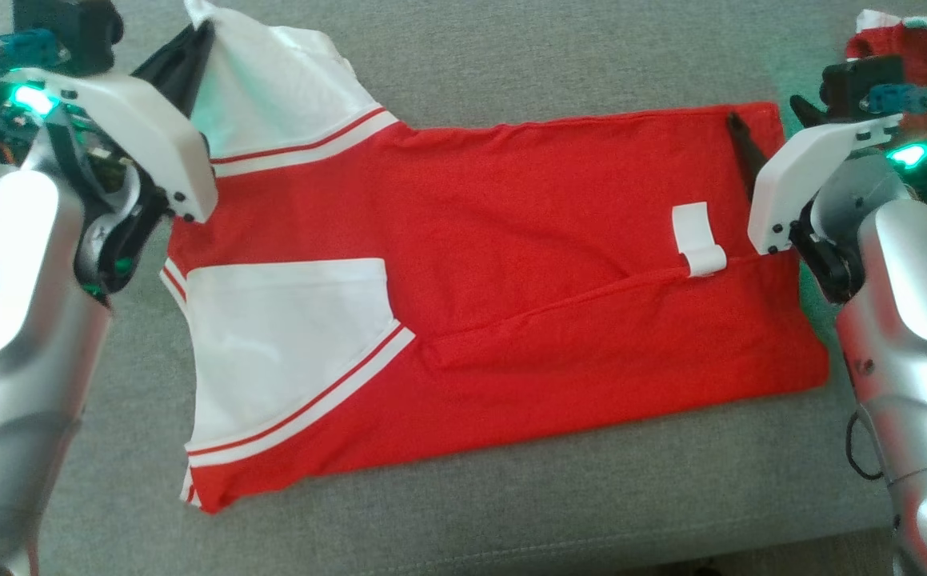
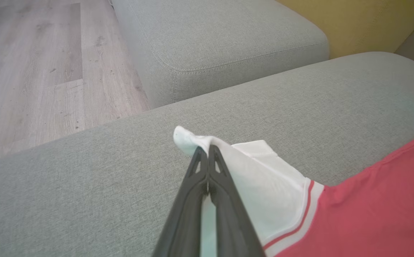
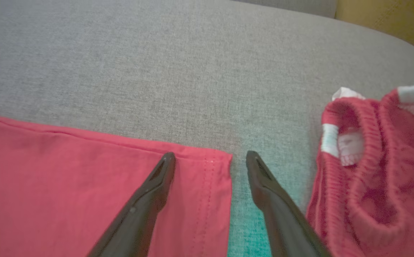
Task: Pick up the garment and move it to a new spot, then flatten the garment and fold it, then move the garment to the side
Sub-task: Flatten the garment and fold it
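Nearest, left gripper [image 2: 207, 148] pinches the shirt [image 1: 511, 264] by its white sleeve [image 2: 260, 175], far left; right gripper [image 3: 210, 155] open astride its right edge.

Grey fabric sofa seat [image 1: 463, 512] carries everything here. Spread across it, lying mostly flat, the red garment [image 1: 543, 224] with white sleeves, hem to the right. Near that hem but apart from it, a crumpled red knit piece [image 3: 367, 185] sits on the same cushion.

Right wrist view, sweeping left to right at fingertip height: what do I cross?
Red shirt → one of the open fingers, over the shirt's corner → bare strip of grey cushion → the other finger → red knit garment.
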{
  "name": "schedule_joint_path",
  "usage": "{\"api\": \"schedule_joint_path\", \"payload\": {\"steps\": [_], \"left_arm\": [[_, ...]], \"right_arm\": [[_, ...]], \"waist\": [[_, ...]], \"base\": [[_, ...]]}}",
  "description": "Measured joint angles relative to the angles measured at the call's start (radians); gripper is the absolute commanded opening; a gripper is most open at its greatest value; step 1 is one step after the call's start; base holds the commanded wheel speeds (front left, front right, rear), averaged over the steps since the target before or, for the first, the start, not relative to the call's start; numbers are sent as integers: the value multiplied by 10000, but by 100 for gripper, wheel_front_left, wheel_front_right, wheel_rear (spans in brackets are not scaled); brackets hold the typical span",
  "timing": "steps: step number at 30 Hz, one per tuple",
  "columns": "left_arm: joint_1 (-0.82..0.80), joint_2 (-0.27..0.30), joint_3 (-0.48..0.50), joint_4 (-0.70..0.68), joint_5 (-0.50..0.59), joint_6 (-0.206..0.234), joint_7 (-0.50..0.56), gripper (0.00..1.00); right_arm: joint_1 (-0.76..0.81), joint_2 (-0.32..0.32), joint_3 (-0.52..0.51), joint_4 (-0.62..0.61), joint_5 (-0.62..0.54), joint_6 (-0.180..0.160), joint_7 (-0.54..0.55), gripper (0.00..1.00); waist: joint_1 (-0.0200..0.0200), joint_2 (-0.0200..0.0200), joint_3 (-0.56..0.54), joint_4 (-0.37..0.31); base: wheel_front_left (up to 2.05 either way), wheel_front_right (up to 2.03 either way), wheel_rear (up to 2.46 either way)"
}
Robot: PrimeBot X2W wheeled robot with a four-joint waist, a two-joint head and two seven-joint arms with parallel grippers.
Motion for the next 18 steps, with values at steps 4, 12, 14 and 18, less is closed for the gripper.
{"api": "schedule_joint_path", "payload": {"steps": [4,12,14,18], "left_arm": [[0,-67,-98,2,-50,-42,-132,0],[0,-88,-259,157,-121,-54,-554,0],[1,-86,-257,173,-224,-73,-686,0],[95,-35,-244,71,-385,-127,-999,0]], "right_arm": [[-119,-31,107,372,173,0,115,44],[-241,-36,247,803,462,0,-608,0],[-274,-35,221,928,462,0,-943,0],[-294,-25,261,1062,464,0,-1624,0]], "waist": [[-1,0,-35,41],[0,0,-176,23],[0,0,-240,15],[0,0,-468,7]], "base": [[0,0,0],[0,0,0],[0,0,0],[0,0,0]]}}
